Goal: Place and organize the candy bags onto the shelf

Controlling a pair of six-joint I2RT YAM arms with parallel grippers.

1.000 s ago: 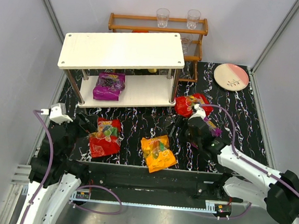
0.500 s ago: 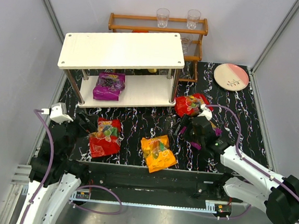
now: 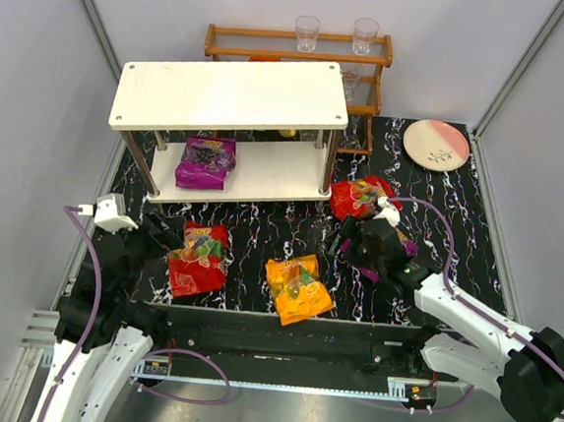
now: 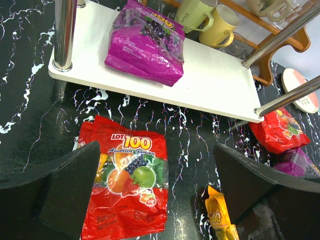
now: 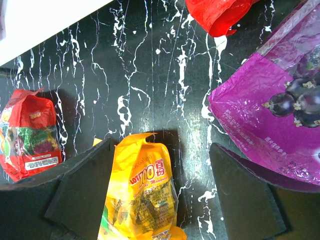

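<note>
Marbled table (image 3: 261,219), purple bag (image 5: 270,105) plain from right wrist, apparently half-hidden overhead

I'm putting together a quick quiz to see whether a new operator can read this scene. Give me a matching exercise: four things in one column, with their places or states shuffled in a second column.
Column one:
1. orange candy bag
2. plate
3. pair of clear glasses
4. left gripper

Column two:
a. on top of the brown wooden rack
b. open, holding nothing
c. far right corner of the table
d. on the table, near the middle of its front edge

Pairs: 1-d, 2-c, 3-a, 4-b
</note>
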